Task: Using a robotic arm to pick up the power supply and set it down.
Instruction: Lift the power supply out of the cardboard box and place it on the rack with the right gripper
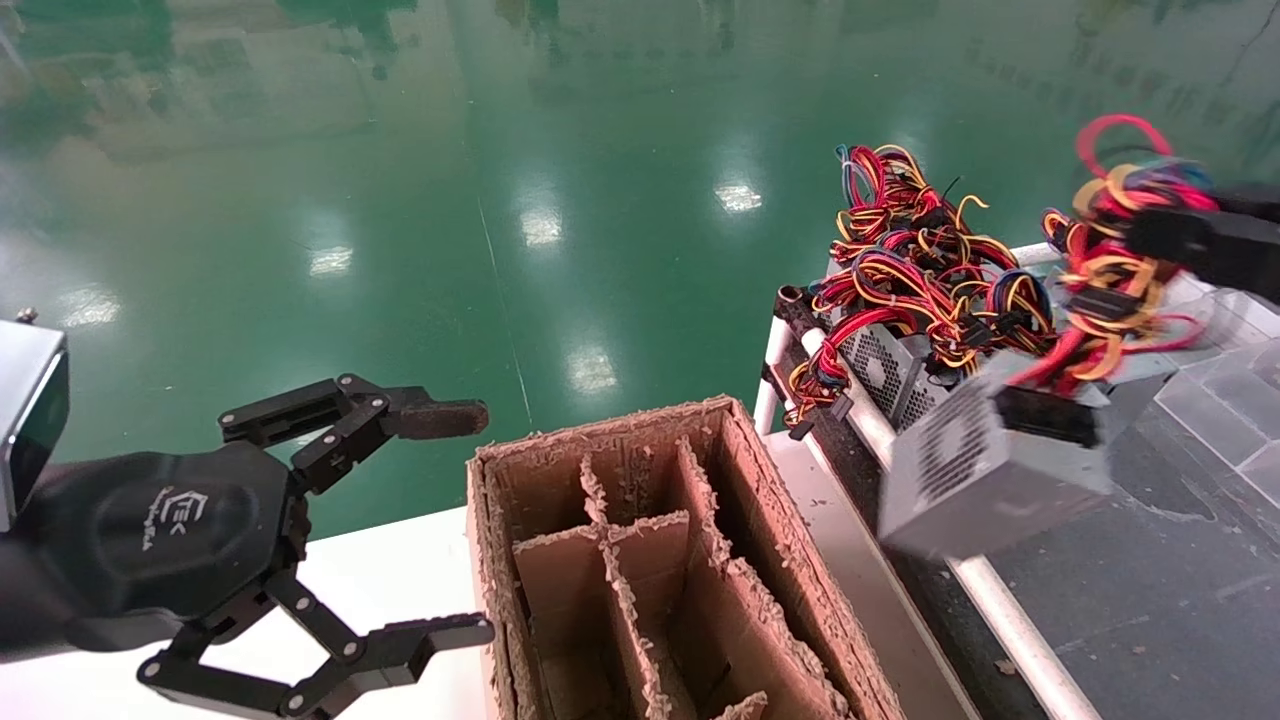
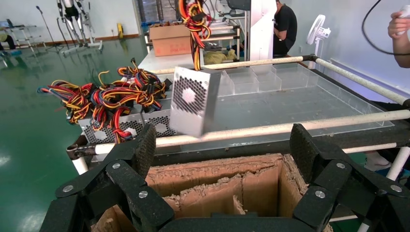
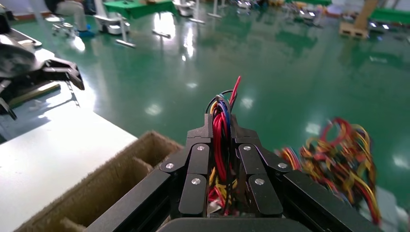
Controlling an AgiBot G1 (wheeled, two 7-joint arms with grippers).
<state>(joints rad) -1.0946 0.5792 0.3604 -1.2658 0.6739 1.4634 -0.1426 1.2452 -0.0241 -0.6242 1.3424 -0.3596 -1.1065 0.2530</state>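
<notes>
The power supply (image 1: 990,470), a silver-grey box with a perforated side, hangs tilted in the air over the rack's white rail, to the right of the cardboard box. My right gripper (image 1: 1165,235) is shut on its loom of red, yellow and black wires above the rack. In the right wrist view those wires (image 3: 218,145) run up between the closed jaws of the right gripper (image 3: 223,126). The left wrist view shows the hanging power supply (image 2: 193,99) beyond the box. My left gripper (image 1: 450,525) stands open and holds nothing, left of the cardboard box.
A worn brown cardboard box (image 1: 740,470) with dividers stands on the white table (image 1: 390,570). More power supplies with tangled wires (image 1: 920,270) lie at the rack's far end. A clear divided tray (image 2: 290,96) fills part of the rack. People stand behind (image 2: 285,24).
</notes>
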